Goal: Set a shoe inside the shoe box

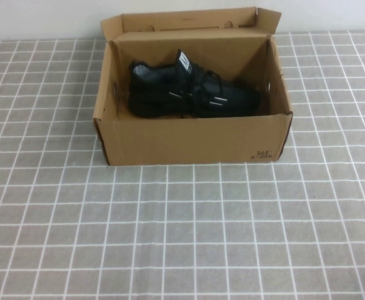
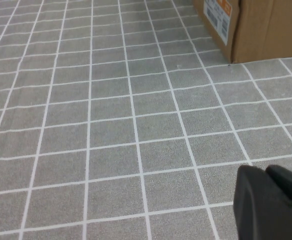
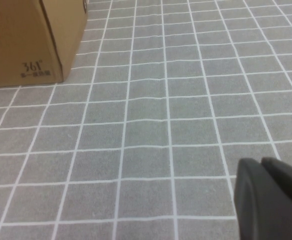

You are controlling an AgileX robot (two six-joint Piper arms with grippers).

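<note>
The grey, white-gridded worktop [image 1: 189,237] carries the brown shoe box [image 1: 192,140] toward its far side, lid flap standing open. The black shoe [image 1: 192,92] lies inside the box on its sole, toe toward the robot's right. The left pincer [image 2: 271,205] and right pincer [image 3: 268,200] hover low over bare worktop, each pressed together and holding nothing.

"361" print on shoe box [image 3: 21,45] front corner; side label unreadable.
</note>
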